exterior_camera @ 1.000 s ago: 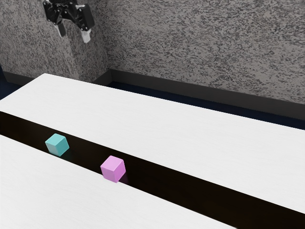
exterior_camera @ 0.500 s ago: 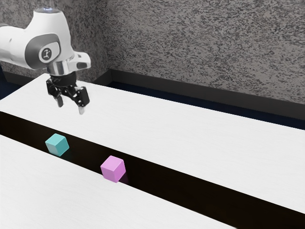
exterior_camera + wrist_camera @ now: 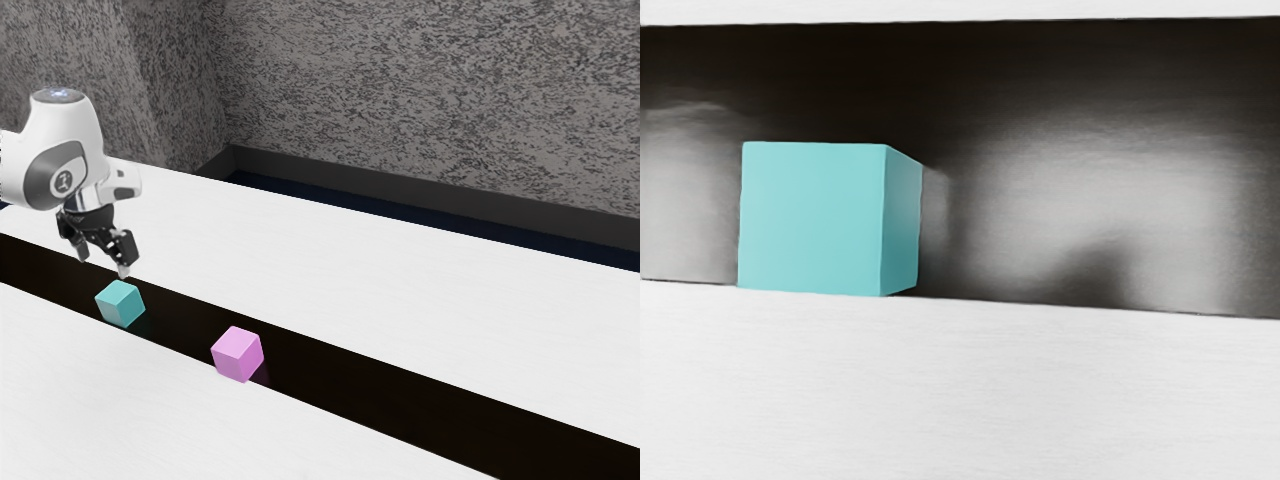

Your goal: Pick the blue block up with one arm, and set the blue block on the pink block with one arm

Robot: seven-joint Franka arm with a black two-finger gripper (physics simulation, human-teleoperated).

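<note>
A light blue block [image 3: 120,303] stands on the black strip [image 3: 330,370] that crosses the white table [image 3: 400,270]. To its right in the exterior view, on the same strip, stands a pink block [image 3: 237,353]. My gripper [image 3: 104,260] hangs open a short way above and slightly behind the blue block, with nothing between its fingers. In the wrist view the blue block [image 3: 825,218] shows close under my hand, against the edge where the black strip [image 3: 1090,180] meets the white surface.
A speckled grey wall [image 3: 420,90] runs behind the table, with a dark gap [image 3: 420,205] along the table's far edge. White table surface lies on both sides of the black strip.
My arm has come down from high up and moved toward the exterior view's left. The gripper now hangs just above the blue block. Neither block has moved.
</note>
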